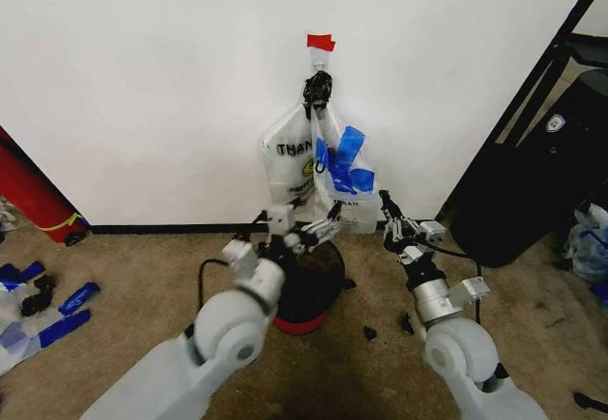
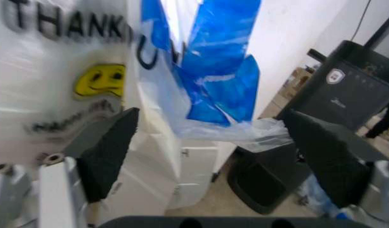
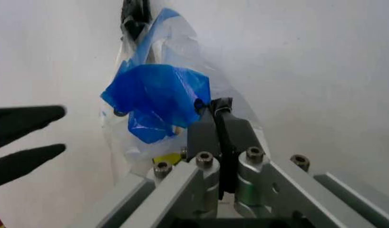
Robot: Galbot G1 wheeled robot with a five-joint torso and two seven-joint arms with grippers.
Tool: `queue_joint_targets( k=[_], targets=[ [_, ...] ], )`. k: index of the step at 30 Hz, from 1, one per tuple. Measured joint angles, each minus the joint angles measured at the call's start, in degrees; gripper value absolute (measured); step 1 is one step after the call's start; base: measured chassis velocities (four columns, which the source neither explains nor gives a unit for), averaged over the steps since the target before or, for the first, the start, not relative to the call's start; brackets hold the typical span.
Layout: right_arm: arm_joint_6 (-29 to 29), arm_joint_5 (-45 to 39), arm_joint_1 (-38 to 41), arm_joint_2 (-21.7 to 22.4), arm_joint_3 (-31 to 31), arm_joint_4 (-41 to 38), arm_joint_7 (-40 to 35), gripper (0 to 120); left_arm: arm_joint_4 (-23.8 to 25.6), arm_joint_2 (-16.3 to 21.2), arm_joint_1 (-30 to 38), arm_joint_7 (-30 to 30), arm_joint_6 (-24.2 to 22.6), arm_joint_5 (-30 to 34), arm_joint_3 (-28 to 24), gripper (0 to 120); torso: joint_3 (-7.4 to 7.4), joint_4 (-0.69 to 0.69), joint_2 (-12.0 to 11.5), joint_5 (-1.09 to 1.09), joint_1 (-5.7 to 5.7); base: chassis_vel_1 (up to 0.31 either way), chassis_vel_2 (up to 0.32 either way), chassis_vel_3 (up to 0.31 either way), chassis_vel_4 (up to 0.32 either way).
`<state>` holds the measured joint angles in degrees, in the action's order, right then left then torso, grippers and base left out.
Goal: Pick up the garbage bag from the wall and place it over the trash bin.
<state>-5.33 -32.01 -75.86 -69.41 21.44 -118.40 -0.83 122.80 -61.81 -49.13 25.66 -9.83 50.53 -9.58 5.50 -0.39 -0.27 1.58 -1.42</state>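
On the white wall (image 1: 142,87), the garbage bag (image 1: 342,163) hangs from a small hook (image 1: 320,63) under a strip of red tape (image 1: 320,42). It is thin clear plastic with bright blue patches (image 2: 213,71) (image 3: 160,95). My left gripper (image 1: 309,225) (image 2: 213,152) is open just in front of the bag's lower part, above the trash bin (image 1: 313,287), a black mesh bin with a red base. My right gripper (image 1: 384,201) (image 3: 220,107) is shut beside the bag's lower right edge, with nothing seen between its fingers.
A white bag (image 1: 288,159) with black lettering and a yellow smiley (image 2: 101,79) hangs on the same hook, beside the blue one. A big red cylinder (image 1: 33,197) leans at the left. A black machine (image 1: 532,182) stands at the right. Plastic scraps (image 1: 38,320) lie on the carpet.
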Motion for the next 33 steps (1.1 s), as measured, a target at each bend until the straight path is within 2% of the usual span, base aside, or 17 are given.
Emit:
queue_joint_targets(
  k=[8,23,28,33],
  targets=[
    [-0.09,0.01,-1.08,0.14,0.92,-0.54,0.19,0,-4.08,-3.42,4.35,0.8,0.23,0.63,-3.97,82,0.0,-0.01,0.0,0.0,0.0,0.0,0.0,0.0,0.0],
    [-0.3,-0.05,-2.27,0.74,1.71,-0.97,0.7,0,-7.84,-4.79,8.02,1.29,1.77,0.37,-5.71,74,0.0,0.0,0.0,0.01,0.01,0.0,0.0,0.0,0.0],
    [-0.28,-0.31,-2.44,0.59,1.73,-1.55,0.68,0,-9.76,-5.24,9.12,1.37,2.52,-1.27,-6.79,66,0.0,-0.01,0.0,0.01,0.01,0.0,0.0,0.0,0.0],
    [-0.26,-0.38,-2.71,0.56,2.26,-1.78,0.64,0,-11.49,-5.5,9.92,1.39,3.52,-2.16,-7.22,48,0.0,-0.01,0.0,0.0,0.01,0.0,0.0,0.0,0.0]
  ],
)
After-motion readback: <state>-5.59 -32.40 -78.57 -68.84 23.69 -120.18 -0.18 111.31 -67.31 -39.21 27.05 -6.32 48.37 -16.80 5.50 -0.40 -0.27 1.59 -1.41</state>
